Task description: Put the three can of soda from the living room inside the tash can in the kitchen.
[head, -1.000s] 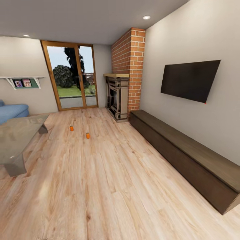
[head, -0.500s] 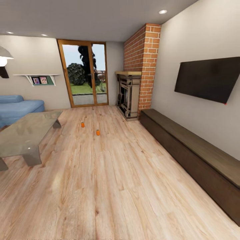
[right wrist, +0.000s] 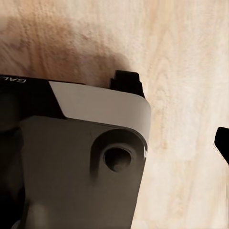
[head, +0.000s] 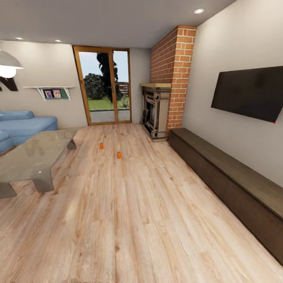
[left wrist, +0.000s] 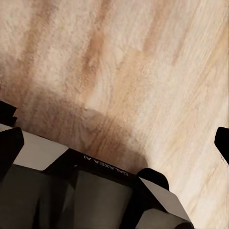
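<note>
Light wood plank floor (head: pixel 129 212) runs the length of the living room, from the camera up to a glass patio door (head: pixel 104 91) in the far wall. Two orange soda cans stand upright on the floor far ahead of both arms, well apart from each other: one can (head: pixel 101 146) nearer the door and nearer the low glass-topped table (head: pixel 31 159), the other can (head: pixel 119 155) a little closer to the robot and toward the right arm's side. Whether a third can is anywhere here cannot be told. The blue sofa (head: pixel 23 125) sits behind the table on the left arm's side, with a wall shelf (head: pixel 51 92) holding small pictures above it and a pendant lamp (head: pixel 8 65) hanging near the ceiling. On the right arm's side a brick chimney (head: pixel 175 70) rises over a fireplace (head: pixel 155 112), a dark TV (head: pixel 249 93) hangs on the wall, and a long dark wooden bench (head: pixel 232 182) runs along that wall.

Both wrist cameras look down at the same plank floor, with the robot's dark base (left wrist: pixel 95 191) and its grey and white body (right wrist: pixel 81 157) casting a shadow there. Two dark fingertips (left wrist: pixel 222 143) of the left gripper poke in at opposite side edges of the frame, wide apart, and in the other view one fingertip (right wrist: pixel 222 142) of the right gripper; from this sliver it cannot be told whether the right gripper's fingers are apart or together. Both cans lie far beyond either gripper's reach, untouched.
</note>
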Controlling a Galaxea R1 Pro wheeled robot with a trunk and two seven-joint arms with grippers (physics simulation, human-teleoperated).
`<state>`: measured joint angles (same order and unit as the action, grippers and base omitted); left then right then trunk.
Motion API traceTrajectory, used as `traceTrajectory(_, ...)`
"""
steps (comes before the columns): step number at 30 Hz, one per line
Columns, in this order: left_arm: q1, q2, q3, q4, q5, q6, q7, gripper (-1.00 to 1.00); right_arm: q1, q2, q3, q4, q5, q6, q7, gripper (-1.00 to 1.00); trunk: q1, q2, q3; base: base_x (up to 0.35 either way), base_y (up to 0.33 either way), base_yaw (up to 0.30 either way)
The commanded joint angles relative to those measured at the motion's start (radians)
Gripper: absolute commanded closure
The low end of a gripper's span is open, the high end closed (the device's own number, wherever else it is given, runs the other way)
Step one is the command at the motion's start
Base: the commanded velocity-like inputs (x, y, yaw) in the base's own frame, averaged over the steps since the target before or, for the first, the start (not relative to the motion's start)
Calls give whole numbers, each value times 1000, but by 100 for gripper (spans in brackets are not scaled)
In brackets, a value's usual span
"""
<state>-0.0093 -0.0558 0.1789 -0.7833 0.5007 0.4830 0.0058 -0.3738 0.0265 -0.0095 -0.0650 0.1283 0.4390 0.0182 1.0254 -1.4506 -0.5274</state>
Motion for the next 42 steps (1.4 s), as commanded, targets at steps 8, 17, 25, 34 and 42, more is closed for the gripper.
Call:
traceTrajectory(8, 0, -13, -1, 1, 2, -5, -4, -100, 2, 2, 4, -40, 5, 7, 0, -100, 0, 0, -4, 0, 0, 268)
traceTrajectory(17, 0, -16, 0, 0, 6, -1, -8, -100, 3, 3, 5, -44, 6, 8, 0, -100, 0, 0, -8, 0, 0, 291)
traceTrajectory(25, 0, -19, -2, -1, 11, 5, -13, -100, 3, 3, 5, -44, 7, 22, 0, -100, 0, 0, -11, 0, 0, 294)
traceTrajectory(34, 0, -25, -2, -1, 12, 1, -12, -100, 4, 3, 8, -45, 8, 26, -3, -100, 0, 0, -15, 0, 0, 299)
traceTrajectory(42, 0, -63, -3, -74, 12, 12, -5, -100, 4, 3, 9, -45, 8, 26, -4, -100, 0, 0, -18, 0, 0, 300)
